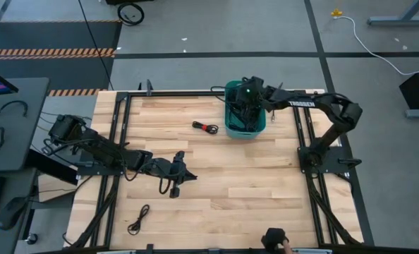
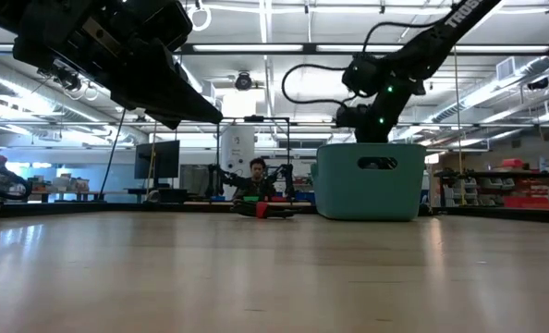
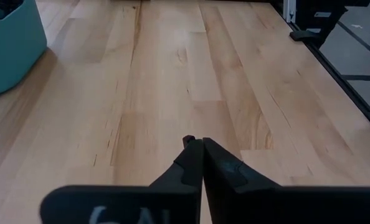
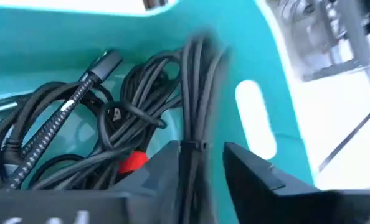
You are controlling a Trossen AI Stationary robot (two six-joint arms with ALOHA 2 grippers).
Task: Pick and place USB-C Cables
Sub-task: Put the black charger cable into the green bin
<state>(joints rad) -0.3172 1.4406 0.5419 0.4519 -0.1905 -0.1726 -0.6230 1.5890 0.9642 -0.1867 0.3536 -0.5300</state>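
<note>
Nearest the front edge of the butcher-block table (image 1: 216, 190) lies one thin black USB-C cable (image 1: 137, 219), loosely looped and alone on bare wood near the left front corner, well apart from both arms. Farther in, the left gripper (image 1: 175, 175) hangs over the middle-left of the table with its dark fingers (image 3: 217, 163) pressed together and nothing between them; its wrist view shows open plank ahead of it, with the black frame rail (image 3: 347, 68) running along the table's side and the teal wall at one corner. Beyond that, a second short cable with a red part (image 1: 205, 128) lies just beside the teal bin (image 1: 232, 128), not touching it in the high view; the low view shows it as a small dark and red heap (image 2: 267, 209) beside the bin's wall (image 2: 372, 196). Farthest back, the right gripper (image 1: 246, 99) reaches down over the bin's open top, and its fingers (image 4: 250, 171) are parted a little around a bundled black cable (image 4: 194, 93) that stands upright between them near the bin's wall and handle slot (image 4: 255, 118). Under it a tangle of black cables (image 4: 79, 137) covers the bin's floor, one braided with a silver plug, one with a red tie. The table's centre and right front are bare wood.
</note>
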